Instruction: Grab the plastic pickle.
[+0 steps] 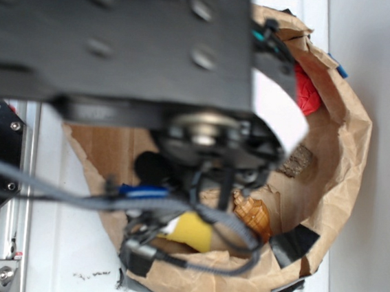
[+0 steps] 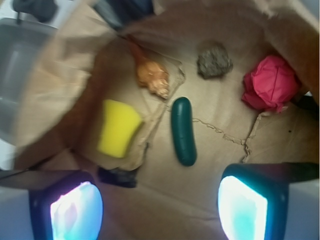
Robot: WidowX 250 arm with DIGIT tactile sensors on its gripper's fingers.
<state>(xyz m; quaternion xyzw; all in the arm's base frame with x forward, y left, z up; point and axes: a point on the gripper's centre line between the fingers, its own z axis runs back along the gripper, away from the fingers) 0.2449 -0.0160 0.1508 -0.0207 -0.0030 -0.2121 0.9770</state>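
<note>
Gripper [image 2: 160,210] jaws spread, above plastic pickle [image 2: 183,131], not touching.

In the wrist view the pickle [image 2: 183,131] lies lengthwise on the paper floor [image 2: 210,170] of the bag, near the middle. Just left of it sits the sponge [image 2: 118,127], with the ridged shell piece [image 2: 152,77] behind both, close to the pickle's far end. Further right at the back rests a rough lump [image 2: 214,62], and the crumpled ball [image 2: 270,83] sits right of that, against the bag wall. The gripper [image 2: 159,205] hangs above, its fingers [image 2: 75,210] spread on either side of the near edge, clear of everything.
</note>
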